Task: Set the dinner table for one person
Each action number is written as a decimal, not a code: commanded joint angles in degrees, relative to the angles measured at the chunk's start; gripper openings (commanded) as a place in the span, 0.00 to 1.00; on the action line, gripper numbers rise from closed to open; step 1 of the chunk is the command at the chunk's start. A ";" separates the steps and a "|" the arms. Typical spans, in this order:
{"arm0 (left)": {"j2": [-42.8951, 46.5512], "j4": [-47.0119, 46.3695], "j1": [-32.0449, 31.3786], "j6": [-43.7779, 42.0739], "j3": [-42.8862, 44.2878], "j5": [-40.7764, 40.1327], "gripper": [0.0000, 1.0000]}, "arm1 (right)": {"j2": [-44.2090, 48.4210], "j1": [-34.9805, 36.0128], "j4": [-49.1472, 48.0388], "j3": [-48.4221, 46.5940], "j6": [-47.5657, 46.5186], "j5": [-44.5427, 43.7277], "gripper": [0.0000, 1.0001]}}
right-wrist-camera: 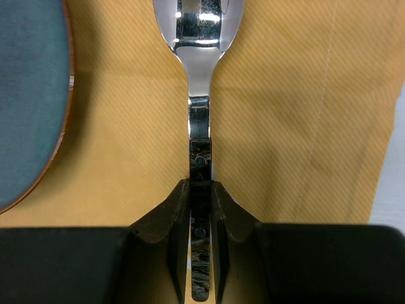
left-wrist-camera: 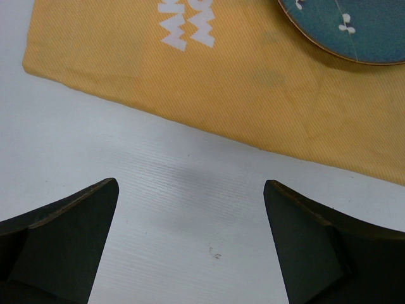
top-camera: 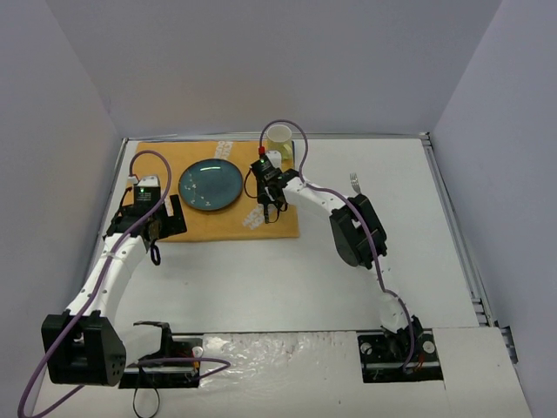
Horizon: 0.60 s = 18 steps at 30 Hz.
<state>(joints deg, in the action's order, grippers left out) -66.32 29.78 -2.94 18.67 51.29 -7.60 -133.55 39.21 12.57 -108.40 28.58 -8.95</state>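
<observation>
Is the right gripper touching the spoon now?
Touching. The right wrist view shows the right gripper closed on the dark handle of the spoon, with no gap on either side.

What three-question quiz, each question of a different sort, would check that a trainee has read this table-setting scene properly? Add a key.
1. True or false: the right end effector is shut on the handle of a spoon.
2. Multiple choice: where does the plate sit? A) on the orange mat; B) leaning against the wall; C) stacked on a bowl.
3. Short answer: which utensil lies on the bare dinner table, to the right of the mat?

Key: 1 true; 2 A; 3 the fork.
</observation>
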 commanded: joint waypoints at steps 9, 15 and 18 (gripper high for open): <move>0.05 -1.22 -0.22 0.14 1.62 -0.97 0.97 | 0.19 -0.49 -0.93 2.53 7.50 -5.39 0.00; 0.23 -1.21 -0.20 0.14 1.71 -0.91 0.97 | 3.03 -1.28 -0.64 6.14 6.15 -6.14 0.00; 0.23 -1.30 -0.16 0.12 1.78 -0.75 0.97 | 3.47 -1.68 -0.70 6.84 5.61 -5.91 0.00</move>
<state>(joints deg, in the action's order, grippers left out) -66.43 29.80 -2.94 18.68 51.29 -7.57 -133.42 38.89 9.05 -103.43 34.69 -11.72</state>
